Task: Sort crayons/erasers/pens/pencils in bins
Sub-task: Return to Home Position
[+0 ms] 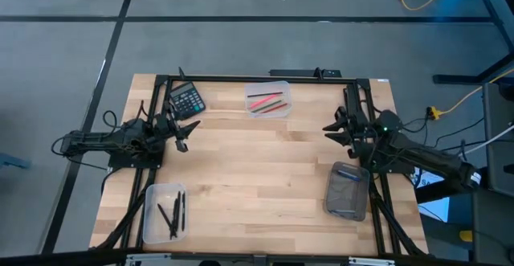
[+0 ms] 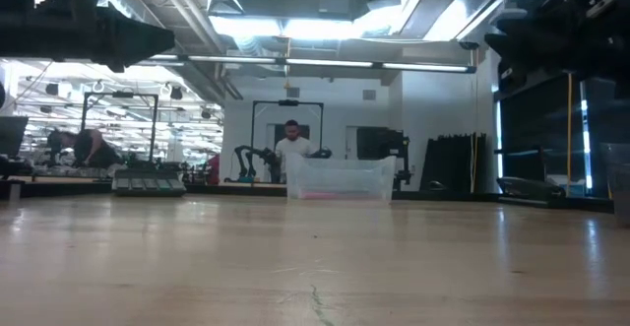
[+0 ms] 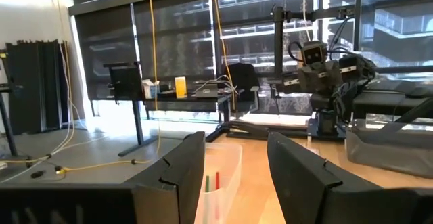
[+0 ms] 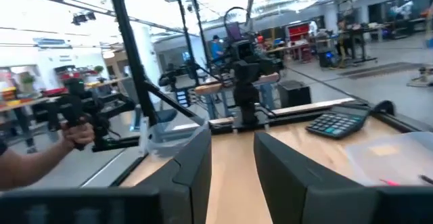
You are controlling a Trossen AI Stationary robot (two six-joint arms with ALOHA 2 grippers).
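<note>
Three bins stand on the wooden table. The clear bin (image 1: 267, 100) at the far edge holds red and green sticks (image 1: 268, 102) and also shows in the left wrist view, where the same bin (image 3: 223, 173) lies just beyond the fingers. A second clear bin (image 1: 165, 212) at the near left holds black pens (image 1: 173, 215). A smoky grey bin (image 1: 348, 190) sits at the near right. My left gripper (image 1: 189, 131) hovers open at the table's left, empty. My right gripper (image 1: 331, 131) hovers open at the right, empty.
A black calculator (image 1: 186, 100) lies at the far left corner, close to my left gripper. The middle of the table (image 1: 257, 165) is bare wood. Beyond the table a person (image 2: 291, 141) stands in the room, and a person's hand (image 4: 78, 135) shows at the side.
</note>
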